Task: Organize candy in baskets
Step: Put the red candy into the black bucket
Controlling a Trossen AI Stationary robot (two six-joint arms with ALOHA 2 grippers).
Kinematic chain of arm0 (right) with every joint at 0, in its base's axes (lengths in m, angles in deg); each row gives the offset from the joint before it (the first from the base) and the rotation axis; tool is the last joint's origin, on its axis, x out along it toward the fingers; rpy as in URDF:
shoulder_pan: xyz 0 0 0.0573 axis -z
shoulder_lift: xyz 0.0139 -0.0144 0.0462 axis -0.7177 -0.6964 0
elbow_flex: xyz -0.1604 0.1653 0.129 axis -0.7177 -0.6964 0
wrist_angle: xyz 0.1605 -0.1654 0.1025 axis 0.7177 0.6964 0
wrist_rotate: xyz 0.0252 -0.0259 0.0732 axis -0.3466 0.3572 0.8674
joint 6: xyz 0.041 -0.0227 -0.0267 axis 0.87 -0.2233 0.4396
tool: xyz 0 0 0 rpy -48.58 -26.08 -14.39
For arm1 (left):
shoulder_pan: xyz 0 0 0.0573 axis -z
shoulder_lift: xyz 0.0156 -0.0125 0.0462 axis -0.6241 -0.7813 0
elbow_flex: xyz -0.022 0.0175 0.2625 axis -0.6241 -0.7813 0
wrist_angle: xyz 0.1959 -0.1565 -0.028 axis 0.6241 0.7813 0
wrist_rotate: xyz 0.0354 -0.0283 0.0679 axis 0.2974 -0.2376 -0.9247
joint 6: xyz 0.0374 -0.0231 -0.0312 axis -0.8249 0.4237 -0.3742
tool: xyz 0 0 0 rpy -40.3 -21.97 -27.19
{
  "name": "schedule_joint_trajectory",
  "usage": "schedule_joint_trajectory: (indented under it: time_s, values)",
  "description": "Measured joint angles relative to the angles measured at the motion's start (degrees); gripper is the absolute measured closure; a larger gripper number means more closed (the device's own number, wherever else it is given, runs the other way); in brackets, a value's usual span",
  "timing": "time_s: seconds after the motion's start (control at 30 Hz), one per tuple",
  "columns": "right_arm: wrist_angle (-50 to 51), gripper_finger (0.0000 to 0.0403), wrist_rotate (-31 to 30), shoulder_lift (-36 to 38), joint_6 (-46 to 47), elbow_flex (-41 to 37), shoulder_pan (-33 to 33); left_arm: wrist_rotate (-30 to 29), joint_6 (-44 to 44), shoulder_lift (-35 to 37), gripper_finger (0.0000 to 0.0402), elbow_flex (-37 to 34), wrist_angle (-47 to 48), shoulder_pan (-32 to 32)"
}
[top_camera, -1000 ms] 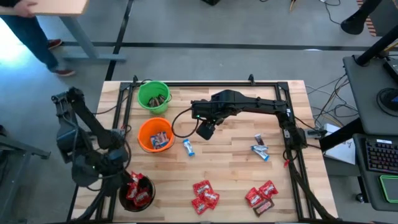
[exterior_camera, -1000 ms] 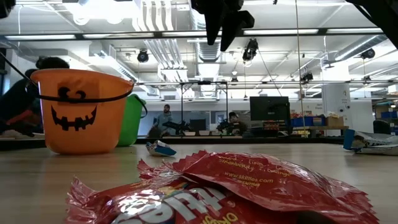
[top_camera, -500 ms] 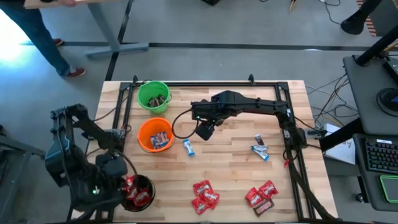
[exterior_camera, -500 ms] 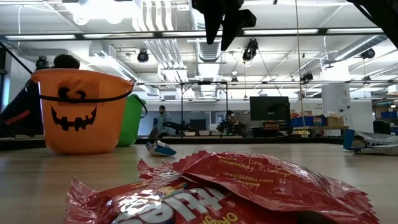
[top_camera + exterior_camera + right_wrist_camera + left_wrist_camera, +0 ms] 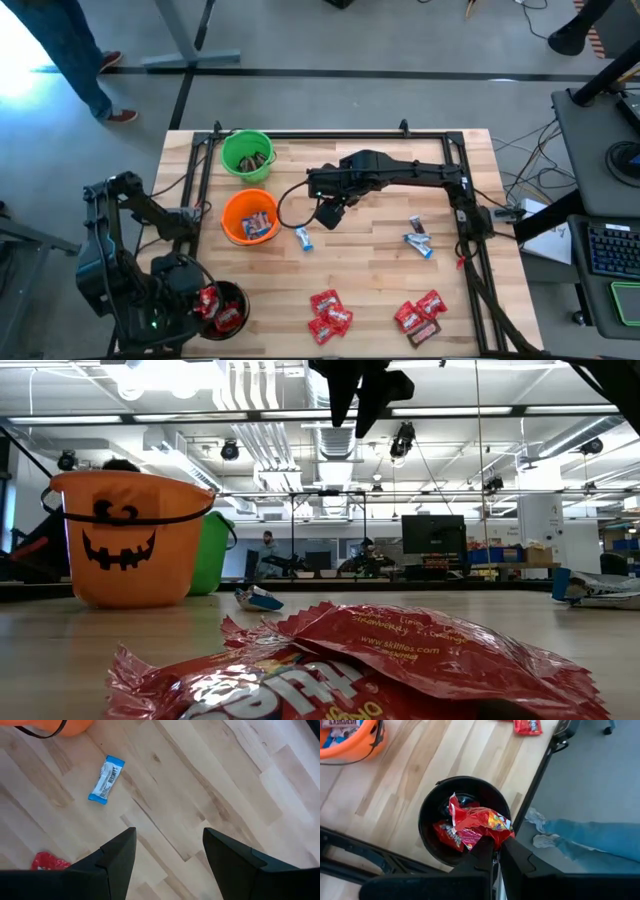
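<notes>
1 red candy (image 5: 480,822), light, crinkly and slippery, hangs pinched at its edge in the closed left gripper (image 5: 495,851) over the black basket (image 5: 427,812); right gripper (image 5: 167,852) hovers open near a blue candy (image 5: 106,779).

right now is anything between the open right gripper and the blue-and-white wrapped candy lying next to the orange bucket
Nothing visible. The right gripper hangs open above bare wooden table, and the blue-and-white wrapped candy lies alone beside the orange plastic bucket, with nothing on or against it.
</notes>
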State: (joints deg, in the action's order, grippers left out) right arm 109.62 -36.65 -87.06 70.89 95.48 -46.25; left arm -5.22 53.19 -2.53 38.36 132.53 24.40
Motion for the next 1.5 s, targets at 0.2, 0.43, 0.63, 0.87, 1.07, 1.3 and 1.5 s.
schedule_joint_trajectory:
  time_s: [0.2,0.43,0.63,0.87,1.07,1.3,1.5]
  values:
    - [0.0,0.0179,0.07,0.0,2.58,0.0,-1.83,0.0,0.32,-0.67,0.0401,-3.14,0.02,0.44]
    - [0.0,0.0179,0.1,0.0,2.71,0.0,-4.28,0.48,1.75,-1.43,0.0359,-3.94,-0.12,0.44]
    - [0.02,0.0179,2.17,0.0,0.54,0.0,-5.01,1.85,3.66,-2.15,0.0287,-3.79,-0.59,0.42]
    - [0.01,0.0179,4.59,0.0,1.37,0.0,-5.53,-3.42,6.22,-2.18,0.0234,-2.95,-1.81,-0.2]
    - [0.02,0.0179,6.32,0.0,4.57,-0.15,-10.19,-15.87,3.31,-2.05,0.023,-1.45,-5.01,-0.28]
    - [-0.03,0.0179,6.07,0.0,15.25,-0.17,-17.36,-17.59,-0.19,-2.05,0.023,-2.81,-4.46,-1.89]
    - [-0.07,0.0179,4.14,0.0,25.73,-0.17,-23.39,-18.7,-5.63,-2.05,0.023,-3.26,-4.45,-3.36]
